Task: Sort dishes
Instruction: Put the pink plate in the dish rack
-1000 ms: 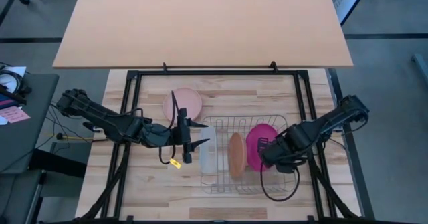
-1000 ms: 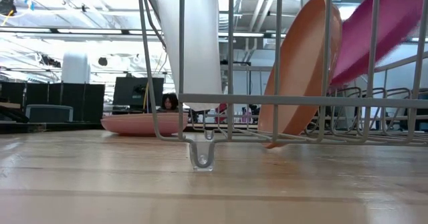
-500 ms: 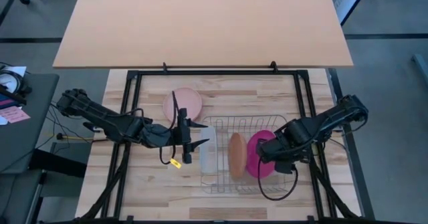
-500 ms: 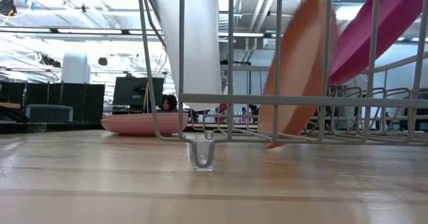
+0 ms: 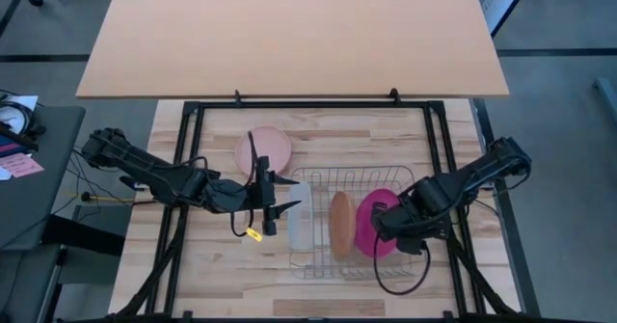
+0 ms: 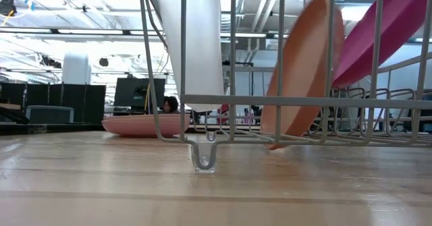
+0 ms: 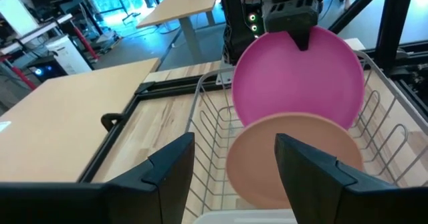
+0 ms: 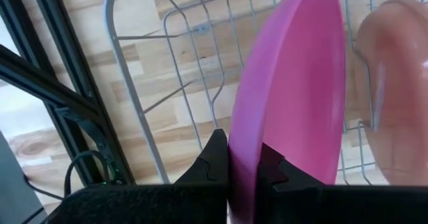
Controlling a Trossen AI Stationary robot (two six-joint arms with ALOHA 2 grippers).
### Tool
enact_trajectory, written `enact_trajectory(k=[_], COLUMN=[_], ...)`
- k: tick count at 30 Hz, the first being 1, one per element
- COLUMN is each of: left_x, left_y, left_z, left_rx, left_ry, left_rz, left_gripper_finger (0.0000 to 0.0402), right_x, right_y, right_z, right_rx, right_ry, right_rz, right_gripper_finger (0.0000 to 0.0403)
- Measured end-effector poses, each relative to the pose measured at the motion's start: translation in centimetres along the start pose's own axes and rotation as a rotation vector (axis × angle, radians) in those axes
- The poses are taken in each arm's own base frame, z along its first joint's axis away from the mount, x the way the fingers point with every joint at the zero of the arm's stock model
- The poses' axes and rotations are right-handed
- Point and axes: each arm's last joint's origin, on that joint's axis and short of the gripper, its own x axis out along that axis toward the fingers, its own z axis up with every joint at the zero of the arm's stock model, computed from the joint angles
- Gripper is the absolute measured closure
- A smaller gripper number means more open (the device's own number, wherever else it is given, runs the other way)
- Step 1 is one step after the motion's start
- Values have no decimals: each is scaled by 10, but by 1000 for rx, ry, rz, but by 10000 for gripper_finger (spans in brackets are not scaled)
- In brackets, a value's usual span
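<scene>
Right pincer is clamped on my magenta plate's rim, holding it on edge inside the wire rack a little right of the counter's middle, just beside the upright orange plate. Left pincer waits, half open.

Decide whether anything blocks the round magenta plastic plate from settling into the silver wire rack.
Nothing visible does. The right gripper holds the round magenta plastic plate over open slots of the silver wire rack, beside the orange-tan plate.

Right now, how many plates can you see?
3: an orange-tan plate upright in the rack, a magenta plate beside it, a pale pink plate on the table. Others may be hidden.
</scene>
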Motion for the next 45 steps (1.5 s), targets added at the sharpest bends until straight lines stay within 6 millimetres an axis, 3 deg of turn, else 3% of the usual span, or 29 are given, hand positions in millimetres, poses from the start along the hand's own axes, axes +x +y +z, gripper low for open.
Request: enact_trajectory(k=[6, 14, 19, 26, 29, 34, 41, 45], left_x=[0, 0, 0, 3, 14, 49, 98, 117], left_y=[0, 0, 0, 3, -2, -27, -58, -64], left_z=[0, 0, 0, 9, 14, 26, 63, 80], left_rx=[-3, -3, 8, -29, -11, 87, 243, 237], left_ry=[0, 0, 0, -86, -162, -232, -183, -115], left_rz=[0, 0, 0, 14, -39, -81, -189, -296], left_gripper_finger=[200, 200, 200, 200, 204, 211, 190, 185], right_x=[0, -4, -21, -55, -63, -71, -76, -76], right_y=[0, -1, 17, 51, 60, 71, 79, 80], right_z=[0, -5, -12, -37, -46, -55, -59, -59], right_rx=[25, 182, 216, 252, 309, 308, 276, 272], right_ry=[0, -6, -21, -133, -177, -217, -288, -291], right_rz=[0, -16, -108, -219, -243, -270, -220, -218], right_gripper_finger=[385, 385, 385, 385, 385, 385, 385, 385])
